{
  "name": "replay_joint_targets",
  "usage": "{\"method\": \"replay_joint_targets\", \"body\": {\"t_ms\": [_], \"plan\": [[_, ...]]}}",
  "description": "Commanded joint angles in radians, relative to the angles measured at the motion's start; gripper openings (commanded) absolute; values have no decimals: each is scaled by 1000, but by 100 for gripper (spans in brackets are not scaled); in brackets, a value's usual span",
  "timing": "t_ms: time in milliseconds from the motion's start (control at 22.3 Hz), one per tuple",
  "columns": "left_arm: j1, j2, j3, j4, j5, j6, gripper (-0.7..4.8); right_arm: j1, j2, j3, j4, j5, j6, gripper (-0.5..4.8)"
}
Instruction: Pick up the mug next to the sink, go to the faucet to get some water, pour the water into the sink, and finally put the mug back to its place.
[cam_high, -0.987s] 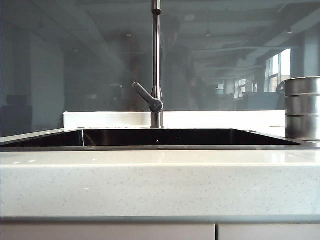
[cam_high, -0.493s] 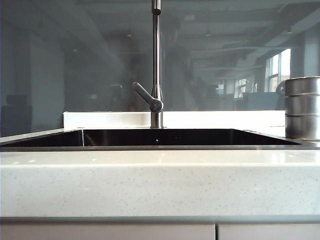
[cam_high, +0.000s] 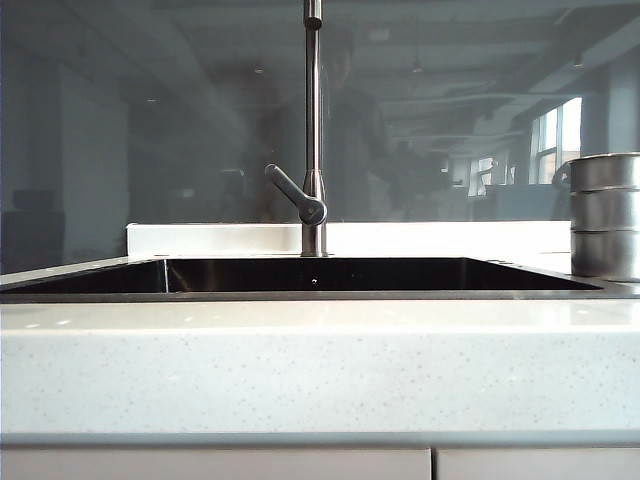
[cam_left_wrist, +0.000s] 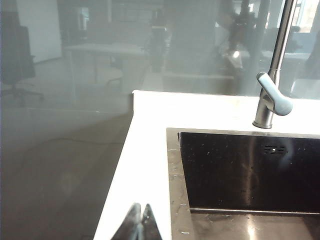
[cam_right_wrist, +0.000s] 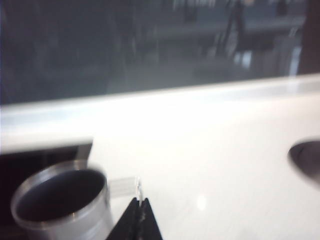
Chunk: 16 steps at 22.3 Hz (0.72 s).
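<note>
The ridged steel mug (cam_high: 605, 215) stands upright on the pale counter at the right end of the sink (cam_high: 320, 296). In the right wrist view the mug (cam_right_wrist: 60, 205) shows its dark inside, with its thin handle (cam_right_wrist: 124, 186) pointing sideways. My right gripper (cam_right_wrist: 140, 202) is shut and empty, its tips just short of the handle's outer end. The chrome faucet (cam_high: 313, 120) rises behind the sink's middle, its lever angled left. My left gripper (cam_left_wrist: 141, 209) is shut and empty over the counter strip beside the sink's rim (cam_left_wrist: 172, 175); the faucet (cam_left_wrist: 272, 95) stands beyond. Neither gripper shows in the exterior view.
A dark glass wall (cam_high: 150, 130) runs behind the white counter ledge (cam_high: 440, 238). The counter's front edge (cam_high: 320, 435) is closest to the exterior camera. A dark rounded opening (cam_right_wrist: 307, 160) shows in the counter on the far side from the mug.
Nothing on the counter has moved in the exterior view. Only the dim reflection in the glass to the right of the faucet has shifted.
</note>
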<state>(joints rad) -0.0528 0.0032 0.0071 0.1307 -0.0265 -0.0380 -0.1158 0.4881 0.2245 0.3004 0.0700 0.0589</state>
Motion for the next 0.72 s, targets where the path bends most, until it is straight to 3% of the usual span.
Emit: {"method": "replay_joint_targets", "body": {"t_ms": [45, 135, 314, 717], "plan": [[1, 1, 3, 6, 4, 3, -5, -85, 255, 14, 183, -163, -7, 76], [1, 1, 3, 5, 4, 4, -5, -126, 383, 14, 286, -230, -7, 136], [1, 1, 3, 22, 16, 3, -5, -138, 581, 14, 488, -275, -13, 181], [1, 1, 3, 21, 31, 3, -5, -136, 811, 16, 721, -298, -15, 181]]}}
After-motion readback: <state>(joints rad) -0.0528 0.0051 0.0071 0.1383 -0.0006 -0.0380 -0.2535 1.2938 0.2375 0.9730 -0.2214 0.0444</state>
